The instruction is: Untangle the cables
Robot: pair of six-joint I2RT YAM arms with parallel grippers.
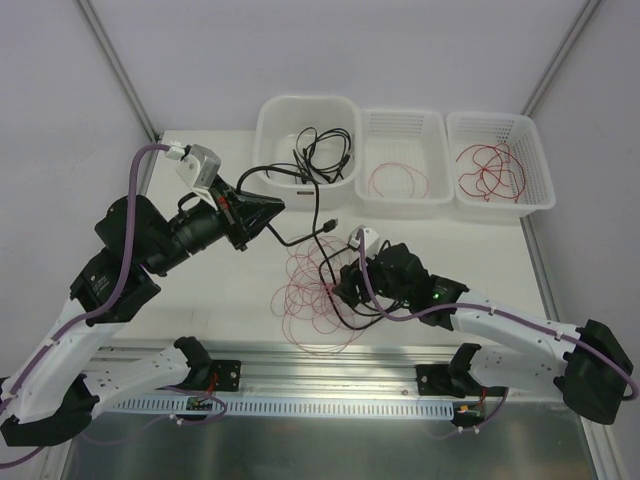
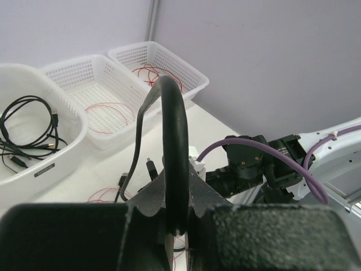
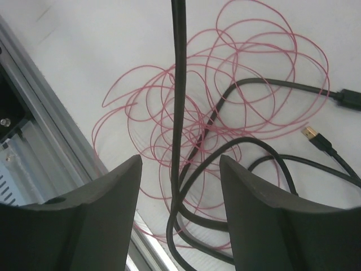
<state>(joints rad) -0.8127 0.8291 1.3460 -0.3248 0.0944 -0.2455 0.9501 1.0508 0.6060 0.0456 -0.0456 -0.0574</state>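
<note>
A tangle of thin red wires point(image 1: 315, 290) and black cables point(image 1: 322, 245) lies on the table's middle. My left gripper point(image 1: 272, 209) is shut on a black cable point(image 2: 172, 147), holding it lifted above the table; the cable arches up between the jaws in the left wrist view. My right gripper point(image 1: 345, 285) is open, hovering just above the tangle. In the right wrist view a black cable point(image 3: 179, 96) runs between its spread fingers point(image 3: 113, 192), over the red wires point(image 3: 225, 96). A gold USB plug point(image 3: 313, 137) lies at the right.
Three white bins stand at the back: a tub point(image 1: 268, 150) with black cables, a middle basket point(image 1: 405, 205) with a red wire, and a right basket point(image 1: 540, 195) with red wires. A metal rail point(image 1: 320, 370) runs along the near edge.
</note>
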